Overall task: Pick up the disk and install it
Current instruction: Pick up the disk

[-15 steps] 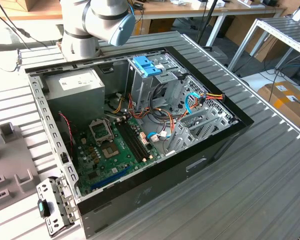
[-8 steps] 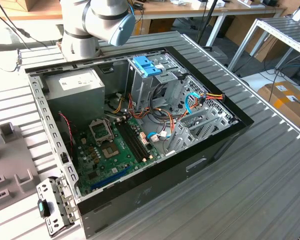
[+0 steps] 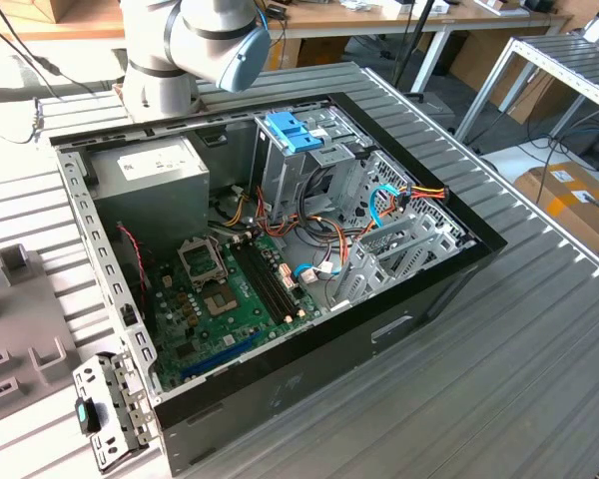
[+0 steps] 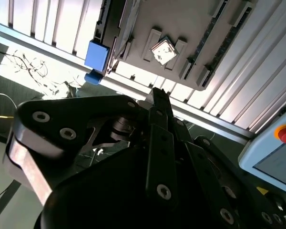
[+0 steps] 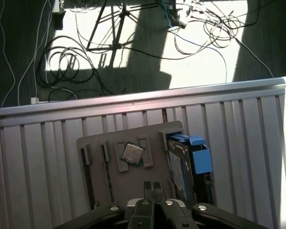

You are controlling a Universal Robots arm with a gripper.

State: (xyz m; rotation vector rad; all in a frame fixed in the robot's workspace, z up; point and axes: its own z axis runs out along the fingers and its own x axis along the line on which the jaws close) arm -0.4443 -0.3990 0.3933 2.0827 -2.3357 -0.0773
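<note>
Open computer case (image 3: 309, 364) lying on a ribbed metal table (image 3: 509, 379). Inside: green motherboard (image 3: 220, 299), grey power supply (image 3: 150, 180), light-blue bracket (image 3: 293, 132) atop the drive cage. In both wrist views, a grey holder plate (image 5: 109, 176) carries a square chip (image 5: 132, 153) (image 4: 162, 51); cables (image 5: 66, 62) lie on the floor.

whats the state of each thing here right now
black end effector: shut, empty
silver metal disk with blue rails: standing on edge in grey plastic tray, not held
black desktop computer case: lying open, side panel off
square silver processor chip: seated in tray recess
</note>
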